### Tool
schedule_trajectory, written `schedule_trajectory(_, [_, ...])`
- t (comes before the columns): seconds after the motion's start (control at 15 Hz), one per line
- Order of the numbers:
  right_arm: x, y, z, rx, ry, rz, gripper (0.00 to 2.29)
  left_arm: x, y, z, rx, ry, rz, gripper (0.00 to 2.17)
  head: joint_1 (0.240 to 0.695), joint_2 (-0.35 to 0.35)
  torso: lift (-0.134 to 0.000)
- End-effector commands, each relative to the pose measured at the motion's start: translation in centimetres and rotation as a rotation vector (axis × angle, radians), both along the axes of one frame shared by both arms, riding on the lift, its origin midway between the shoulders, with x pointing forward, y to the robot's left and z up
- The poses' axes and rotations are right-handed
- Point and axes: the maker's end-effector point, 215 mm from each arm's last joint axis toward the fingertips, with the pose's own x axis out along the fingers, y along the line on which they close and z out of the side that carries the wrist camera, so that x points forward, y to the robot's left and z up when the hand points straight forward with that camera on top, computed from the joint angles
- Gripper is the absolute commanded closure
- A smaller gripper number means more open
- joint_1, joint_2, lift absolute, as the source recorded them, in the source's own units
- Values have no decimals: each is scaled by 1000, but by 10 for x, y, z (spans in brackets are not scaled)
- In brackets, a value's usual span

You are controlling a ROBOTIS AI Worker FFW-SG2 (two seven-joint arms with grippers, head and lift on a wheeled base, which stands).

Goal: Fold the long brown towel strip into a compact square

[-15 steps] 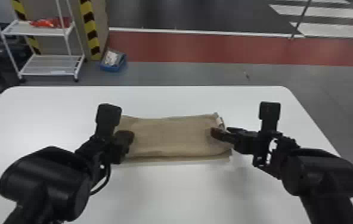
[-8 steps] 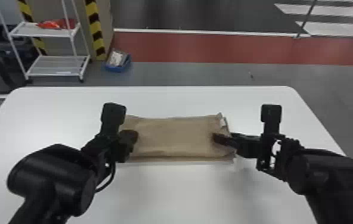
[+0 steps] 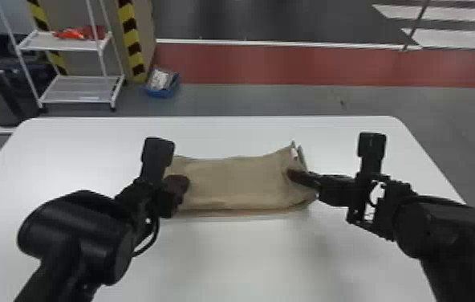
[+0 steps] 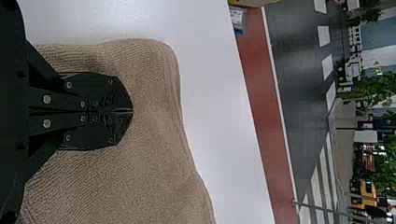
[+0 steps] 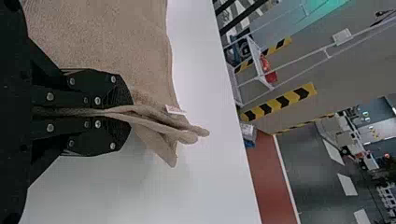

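1. Nearest me come two black arms, the left arm [image 3: 76,237] from the near left and the right arm [image 3: 445,229] from the near right; both reach over the white table [image 3: 224,134].
2. The left gripper [image 3: 183,182] is over the left end of the towel; seen from its own wrist, the left gripper [image 4: 132,111] has its two flat fingers together, tip against tip, with the cloth around them.
3. The right gripper [image 3: 292,173] is at the towel's right end; its wrist view shows the right gripper [image 5: 128,112] clamped on a pinch of cloth, the layers running between its fingers and poking out past the tips beside a small white tag [image 5: 175,110].
4. The brown towel strip [image 3: 234,180] lies folded across the middle of the table, longer left to right than near to far; layers show along its near edge, and its far right corner peaks upward.
5. Past the table's far edge is grey floor [image 3: 248,98]; at the far left stands a white rack [image 3: 82,90] with something red [image 3: 71,33] on its upper shelf, and just right of it sits a blue box [image 3: 164,93].
6. Farther off, a red band [image 3: 309,66] crosses the floor.
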Motion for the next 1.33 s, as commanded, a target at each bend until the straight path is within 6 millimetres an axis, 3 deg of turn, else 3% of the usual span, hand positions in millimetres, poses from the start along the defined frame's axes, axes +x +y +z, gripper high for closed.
schedule_trajectory(0.0, [3, 11, 27, 44, -46, 14, 1355, -2, -2, -1, -9, 5, -2, 1889, 695, -46, -128])
schedule_trajectory(0.27, [5, 22, 63, 77, -98, 33, 1359, -5, -11, 10, -38, -12, -12, 1885, 695, -35, -128])
schedule_trajectory(0.47, [4, 18, 63, 63, -92, 31, 1359, -6, -14, 42, -68, -71, -19, 1882, 695, -36, -128])
schedule_trajectory(0.6, [6, 11, 65, 66, -93, 17, 1359, -6, -14, 51, -118, -69, -29, 1882, 695, -39, -128])
schedule_trajectory(0.73, [6, 10, 65, 70, -93, 16, 1359, -8, -10, 44, -113, -57, -26, 1882, 695, -48, -128])
schedule_trajectory(1.0, [8, 19, 78, 93, -111, 16, 1359, -16, -7, 4, -103, 21, -29, 1885, 695, -44, -128])
schedule_trajectory(1.27, [13, 51, 103, 161, -142, 44, 1359, -16, -15, -13, -96, 56, -36, 1885, 695, -29, -128])
